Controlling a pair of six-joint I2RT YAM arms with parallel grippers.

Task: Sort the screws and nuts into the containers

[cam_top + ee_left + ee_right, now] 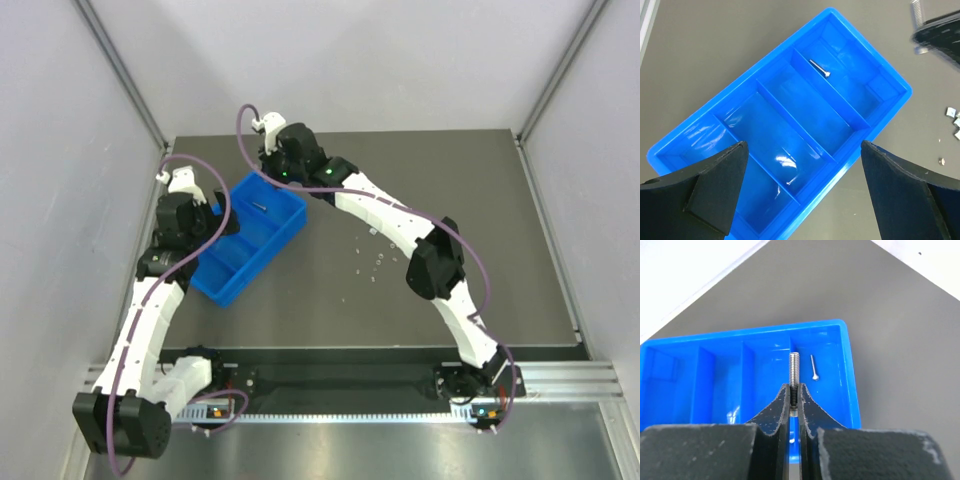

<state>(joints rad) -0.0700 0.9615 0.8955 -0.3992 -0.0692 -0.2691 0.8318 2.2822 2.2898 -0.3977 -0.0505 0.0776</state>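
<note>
Right pincer (795, 388) clamping one screw (794, 366), left pincer (804, 145) gaping, second screw (814, 368) in tray (852, 390)

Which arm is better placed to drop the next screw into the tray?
Right. The right gripper is shut on a screw over the tray's end, near the compartment where another screw lies. The left gripper hangs open and empty above the tray.
</note>
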